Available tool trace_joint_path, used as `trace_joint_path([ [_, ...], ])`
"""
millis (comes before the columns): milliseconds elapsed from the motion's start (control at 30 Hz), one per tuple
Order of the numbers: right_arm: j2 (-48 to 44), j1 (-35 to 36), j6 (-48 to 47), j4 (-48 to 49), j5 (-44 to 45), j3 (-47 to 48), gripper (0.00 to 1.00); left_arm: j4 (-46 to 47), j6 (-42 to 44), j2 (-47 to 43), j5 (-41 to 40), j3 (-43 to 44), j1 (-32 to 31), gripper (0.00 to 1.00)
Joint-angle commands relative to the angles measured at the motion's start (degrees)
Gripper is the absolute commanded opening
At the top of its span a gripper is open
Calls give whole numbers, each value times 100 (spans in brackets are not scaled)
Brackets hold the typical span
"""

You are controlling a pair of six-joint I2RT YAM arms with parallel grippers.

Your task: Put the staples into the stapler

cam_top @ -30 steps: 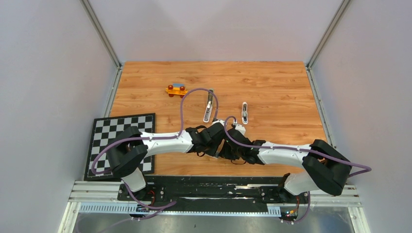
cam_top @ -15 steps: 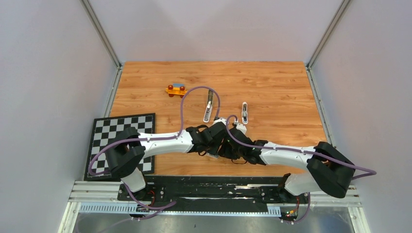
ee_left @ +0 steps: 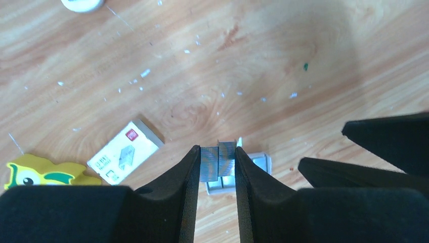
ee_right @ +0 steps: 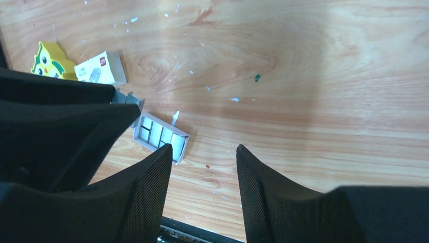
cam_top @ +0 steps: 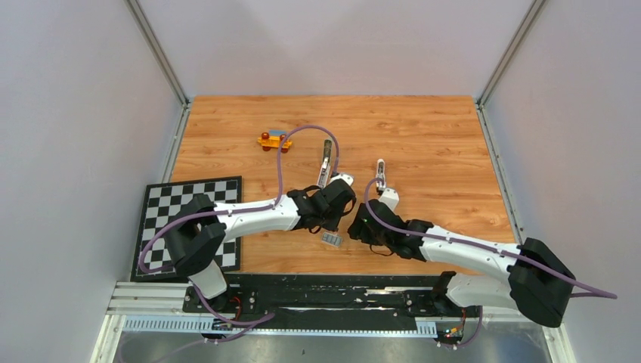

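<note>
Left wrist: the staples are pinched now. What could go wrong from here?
The staples sit only at the tips of the left gripper and look like two offset pieces, so one could slip or break off in transit. The right gripper hangs open close by, so the two could collide.

Checkerboard mat (cam_top: 189,219) at left; orange toy car (cam_top: 274,140) farther back; white box (ee_left: 125,151) just beside yellow owl (ee_left: 43,174).

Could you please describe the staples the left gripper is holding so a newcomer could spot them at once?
Over the near half of the wooden table, find the left gripper. Pinched between its black fingers are the staples, a short ridged silver-grey block. Unlike those lying in the white tray beneath, these are clamped by the gripper.
</note>
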Motion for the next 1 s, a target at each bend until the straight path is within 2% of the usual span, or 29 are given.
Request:
trace_joint_path([
  [0, -348, 89, 129, -566, 689, -143, 54, 354, 154, 260, -48, 327, 183, 30],
  [200, -903, 89, 95, -769, 1054, -312, 53, 746, 99, 746, 25, 440, 357, 31],
  [400, -982, 88, -531, -939, 1154, -92, 52, 872, -23, 1227, 386, 773, 389, 36],
  [633, -1145, 53, -919, -1066, 1511, -57, 52, 1010, -74, 955, 585, 630, 526, 38],
  [867, -1164, -170, 300, -2897, 1360, 517, 46, 1044, 281, 327, 885, 400, 592, 39],
  [967, -1183, -163, 1203, -3795, 1298, 688, 45, 909, 518, 8, 1040, 360, 592, 41],
])
